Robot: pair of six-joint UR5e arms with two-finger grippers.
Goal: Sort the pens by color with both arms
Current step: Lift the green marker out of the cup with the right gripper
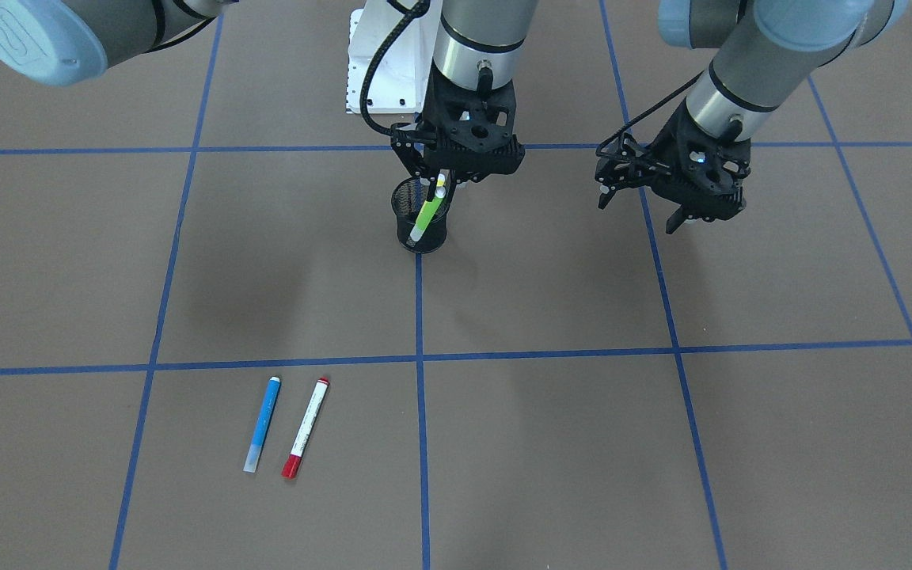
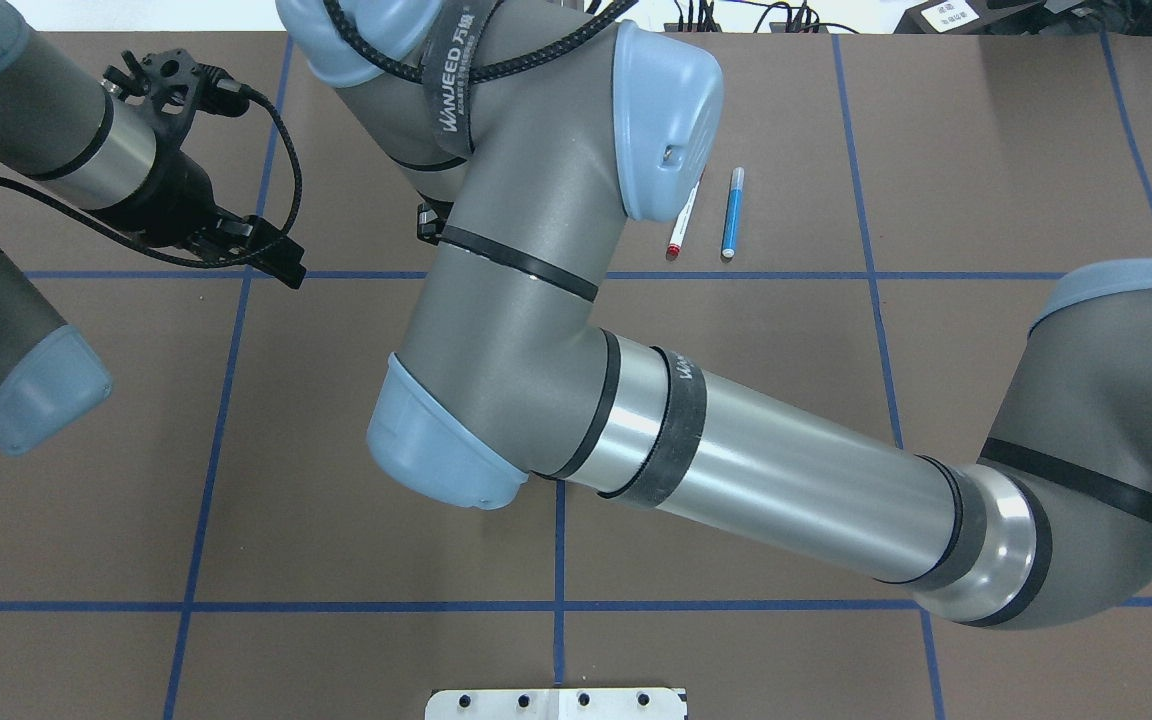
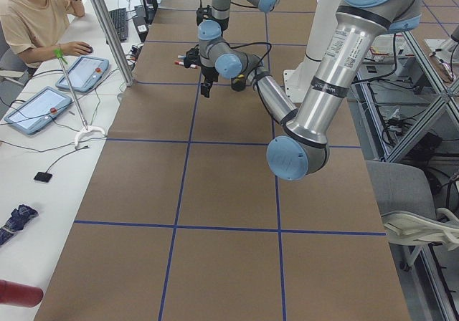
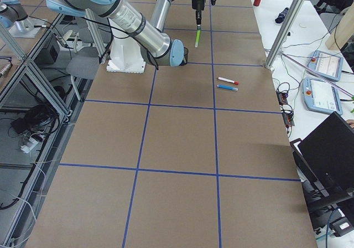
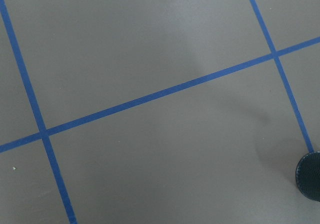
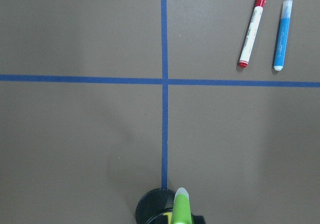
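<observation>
At the lower left of the front-facing view, nearest the camera, two pens lie on the brown desk (image 1: pixel 551 443). The blue pen (image 1: pixel 263 423) is on the left and the white-barrelled pen with a red cap (image 1: pixel 305 427) just beside it on the right. They are roughly parallel, apart from each other, and both lean slightly to the right. Both sit in the grid square just below a horizontal blue tape line (image 1: pixel 551 354).

Farther back, at the upper middle of the frame, a black wire-mesh pen cup (image 1: pixel 408 229) stands upright on a vertical tape line. The right claw (image 1: pixel 434 184) hangs in the air in front of it and pinches the top of the lime green pen (image 1: pixel 427 214). That pen's lower end hangs clear of the cup, nearer the camera. A small patch of yellow shows beside the green pen under the claw, too small to identify.

At the upper right, well apart from the cup, the left claw (image 1: pixel 636 217) hovers above the desk with its fingers spread and nothing between them.

Farthest back, at the top centre, is the white base pedestal (image 1: pixel 381 71).
</observation>
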